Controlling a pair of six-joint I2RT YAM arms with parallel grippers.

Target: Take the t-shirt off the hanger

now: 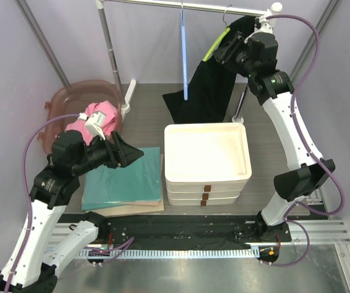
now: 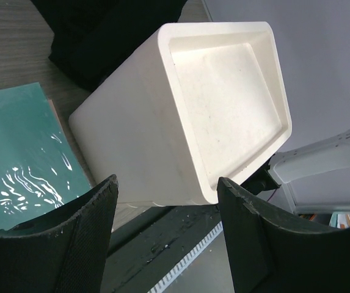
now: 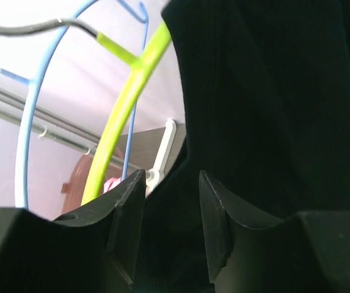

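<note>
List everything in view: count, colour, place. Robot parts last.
t-shirt: 1, black, on the yellow-green hanger, hem resting on the table
yellow-green hanger: 1, on the rail, right
blue hanger: 1, empty, on the rail, centre
rail: 1, silver, across the back
trays: 3 stacked, white, table centre
sheets: teal over tan, left of the trays
basket: 1, translucent pink-brown, back left
garment: 1, pink, in the basket
table: 1, grey wood-look
left gripper: open, above the sheets
right gripper: at the t-shirt, black fabric between the fingers, grip unclear
</note>
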